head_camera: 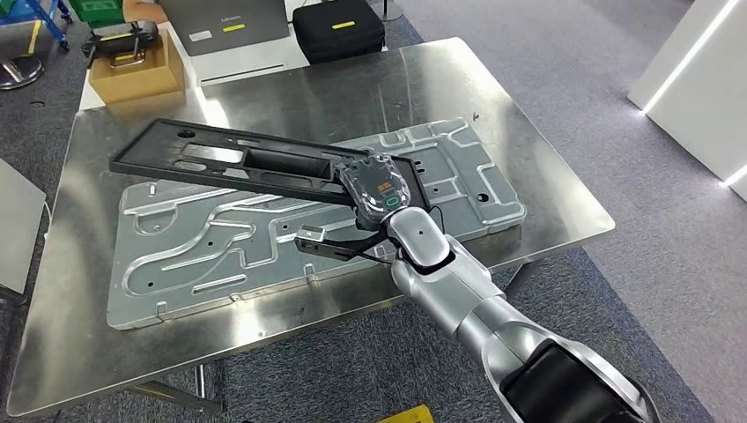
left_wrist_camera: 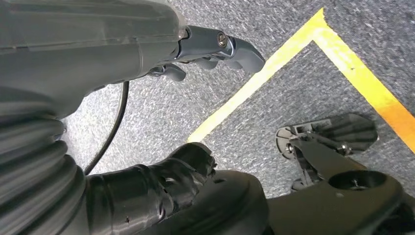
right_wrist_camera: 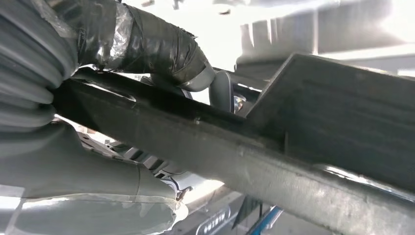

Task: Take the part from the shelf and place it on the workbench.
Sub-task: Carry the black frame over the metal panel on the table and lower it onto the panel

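Right hand (head_camera: pixel 377 188) clamped on the near end of the long black part (head_camera: pixel 238 161), thumb (right_wrist_camera: pixel 161 54) over its edge. Beneath: embossed metal plate (head_camera: pixel 458 176) on steel desk (head_camera: pixel 546 176). Left hand (left_wrist_camera: pixel 215 49) hanging empty, fingers loosely curled, above grey carpet (left_wrist_camera: pixel 293 29).

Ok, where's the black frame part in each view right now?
Head view: the black frame part lies slantwise over the silver plate, gripped at its near end by the right hand.
Left wrist view: not in it.
Right wrist view: the dark bar across the picture.
Shared landmark: the right hand.
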Motion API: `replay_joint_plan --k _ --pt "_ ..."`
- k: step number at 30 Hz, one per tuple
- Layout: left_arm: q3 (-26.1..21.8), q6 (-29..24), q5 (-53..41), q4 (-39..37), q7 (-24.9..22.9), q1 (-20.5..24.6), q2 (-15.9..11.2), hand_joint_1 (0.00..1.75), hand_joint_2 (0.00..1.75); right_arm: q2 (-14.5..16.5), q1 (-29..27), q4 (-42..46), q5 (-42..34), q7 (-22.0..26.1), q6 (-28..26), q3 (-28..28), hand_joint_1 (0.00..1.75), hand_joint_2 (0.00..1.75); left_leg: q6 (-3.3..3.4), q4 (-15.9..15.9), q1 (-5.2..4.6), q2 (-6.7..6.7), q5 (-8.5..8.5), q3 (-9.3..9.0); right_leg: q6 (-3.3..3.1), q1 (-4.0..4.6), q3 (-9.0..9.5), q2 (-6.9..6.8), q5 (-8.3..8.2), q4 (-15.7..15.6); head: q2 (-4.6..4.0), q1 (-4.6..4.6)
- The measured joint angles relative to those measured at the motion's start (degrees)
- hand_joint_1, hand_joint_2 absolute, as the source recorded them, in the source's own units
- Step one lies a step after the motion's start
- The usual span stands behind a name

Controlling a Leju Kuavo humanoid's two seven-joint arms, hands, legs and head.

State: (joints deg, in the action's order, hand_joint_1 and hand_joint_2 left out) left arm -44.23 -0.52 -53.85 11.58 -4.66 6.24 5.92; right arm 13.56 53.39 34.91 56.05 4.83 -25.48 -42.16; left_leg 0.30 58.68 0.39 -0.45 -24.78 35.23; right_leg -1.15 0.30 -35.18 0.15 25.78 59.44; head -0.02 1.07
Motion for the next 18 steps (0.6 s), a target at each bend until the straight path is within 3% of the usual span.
replay_joint_plan --k 2,3,6,7,8,9,12,14,16,18 --pt "0.0 0.0 -0.2 0.0 0.0 0.0 0.0 0.00 1.75 0.0 0.1 -2.1 -0.1 0.1 -0.1 0.1 1.69 1.75 0.60 -0.4 0.27 0.07 0.20 -0.26 0.58 -0.04 -0.22 -0.02 0.58 0.6 0.01 0.02" --pt "0.0 0.0 -0.3 0.0 0.0 0.0 0.0 0.00 1.75 0.0 0.2 -3.0 -0.2 0.2 -0.2 0.2 1.69 1.75 0.94 -0.6 0.42 0.12 0.31 -0.40 0.87 -0.07 -0.95 -0.01 1.61 2.3 0.01 0.02" --pt "0.0 0.1 -0.5 0.0 0.0 0.1 0.1 0.00 1.75 0.0 0.3 -5.3 -0.4 0.4 -0.6 0.7 1.69 1.75 1.50 -0.7 0.48 0.24 0.27 -0.52 1.47 -0.34 -6.10 0.00 6.46 12.8 0.00 0.02" --pt "0.0 0.1 -0.5 0.0 0.0 0.2 0.1 0.00 1.75 -0.1 0.2 -5.9 -0.5 0.4 -0.8 0.9 1.69 1.75 1.54 -0.6 0.48 0.25 0.20 -0.53 1.58 -0.46 -7.63 0.00 7.16 15.6 0.00 0.03" --pt "0.0 0.1 -0.7 0.0 0.0 0.2 0.1 0.00 1.75 -0.1 0.1 -6.4 -0.5 0.4 -0.9 1.2 1.69 1.75 1.55 -0.5 0.48 0.24 0.12 -0.55 1.65 -0.58 -8.26 -0.01 6.76 16.4 0.01 0.02" --pt "0.0 0.1 -0.8 0.0 0.0 0.1 0.2 0.00 1.75 -0.2 0.1 -6.9 -0.6 0.4 -0.9 1.6 1.69 1.75 1.50 -0.4 0.49 0.21 0.00 -0.58 1.67 -0.71 -7.76 -0.03 5.29 15.0 0.02 0.03" --pt "0.0 0.1 -1.1 0.0 0.1 0.2 0.3 0.00 1.75 -0.3 0.1 -7.7 -0.9 0.6 -1.5 3.0 1.69 1.75 1.00 0.2 0.39 0.11 -0.46 -0.54 1.40 -0.81 -2.66 -0.09 0.04 3.9 0.00 0.02" --pt "0.0 0.2 -1.3 0.0 0.3 0.2 0.4 0.00 1.75 -0.3 0.0 -8.2 -1.2 0.7 -2.2 4.0 1.69 1.75 0.45 0.3 0.24 0.08 -0.57 -0.38 1.09 -0.57 -1.31 0.00 -0.45 0.9 0.00 0.01" --pt "0.0 0.1 -1.5 0.0 0.7 0.3 0.4 0.00 1.75 -0.3 -0.1 -8.6 -1.6 0.9 -2.5 4.8 1.69 1.75 -0.22 0.2 0.31 0.10 -0.61 -0.40 0.52 -0.48 -1.21 0.12 -0.62 0.6 0.01 0.01" --pt "0.0 0.0 -1.8 0.0 1.5 0.3 0.4 0.00 1.75 -0.3 -0.2 -9.0 -2.2 1.4 -2.6 5.5 1.69 1.75 -0.79 1.4 0.46 0.16 -1.73 0.03 -0.15 -0.64 -0.91 0.16 -0.84 0.1 0.01 -0.02"
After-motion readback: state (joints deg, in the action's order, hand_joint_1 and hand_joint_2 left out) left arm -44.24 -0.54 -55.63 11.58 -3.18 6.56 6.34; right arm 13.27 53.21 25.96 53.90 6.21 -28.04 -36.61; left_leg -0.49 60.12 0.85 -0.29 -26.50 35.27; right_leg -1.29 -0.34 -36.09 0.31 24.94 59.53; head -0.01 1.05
